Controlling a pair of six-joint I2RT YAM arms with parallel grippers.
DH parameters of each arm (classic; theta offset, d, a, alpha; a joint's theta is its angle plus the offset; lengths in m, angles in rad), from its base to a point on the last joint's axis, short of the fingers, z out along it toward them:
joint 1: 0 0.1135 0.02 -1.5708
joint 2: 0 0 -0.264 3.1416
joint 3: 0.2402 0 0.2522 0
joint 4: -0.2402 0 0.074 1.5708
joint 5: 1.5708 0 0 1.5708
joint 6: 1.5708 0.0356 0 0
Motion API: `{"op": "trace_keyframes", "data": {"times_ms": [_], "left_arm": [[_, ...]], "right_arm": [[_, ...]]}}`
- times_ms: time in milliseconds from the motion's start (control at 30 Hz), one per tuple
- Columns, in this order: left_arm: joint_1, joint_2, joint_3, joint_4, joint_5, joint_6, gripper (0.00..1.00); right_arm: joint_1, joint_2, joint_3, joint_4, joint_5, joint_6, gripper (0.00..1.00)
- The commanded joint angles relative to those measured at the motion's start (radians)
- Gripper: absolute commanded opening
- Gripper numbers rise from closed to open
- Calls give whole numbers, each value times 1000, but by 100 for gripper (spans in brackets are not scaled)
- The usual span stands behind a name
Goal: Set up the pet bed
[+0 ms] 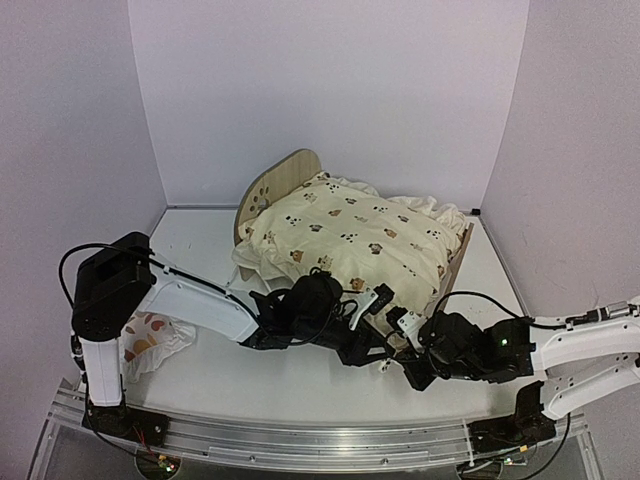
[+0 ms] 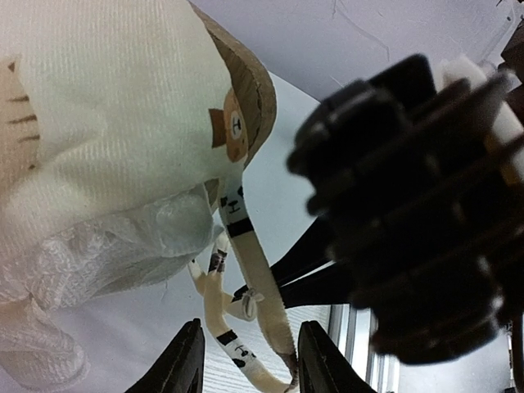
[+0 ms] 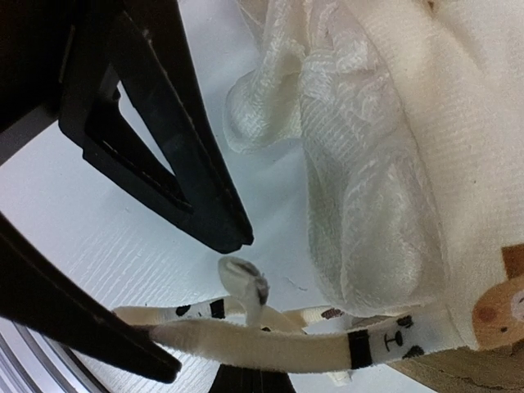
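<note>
Off the bed (image 1: 285,178), the tie (image 2: 243,262) runs between the parted jaws of my left claw (image 2: 250,332); right claw (image 2: 282,274) closed.

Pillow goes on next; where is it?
In the top view, the small pillow lies on the table at left, beside the left arm's base.

No legible text, label or number anywhere

Light: bright, even, from overhead; lilac cast on walls (image 1: 330,90).
Shadows: soft, faint, on the worktop (image 1: 290,385).
Focus: left wrist view, dark bulk (image 2: 409,205) blurred, perhaps too near the lens.
</note>
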Motion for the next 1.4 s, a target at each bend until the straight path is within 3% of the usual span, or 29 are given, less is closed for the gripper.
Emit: {"op": "trace_keyframes", "data": {"times_ms": [0, 733, 1233, 1367], "left_arm": [[-1, 27, 63, 23, 23, 17, 40], [0, -4, 64, 55, -73, 24, 45], [0, -80, 17, 107, 8, 3, 50], [3, -67, 24, 90, 3, 9, 43]], "right_arm": [[4, -19, 0, 21, -7, -3, 0], [3, -20, -7, 21, -18, -2, 0], [4, -15, -2, 21, -20, -3, 0], [3, -19, 0, 21, -21, -5, 0]]}}
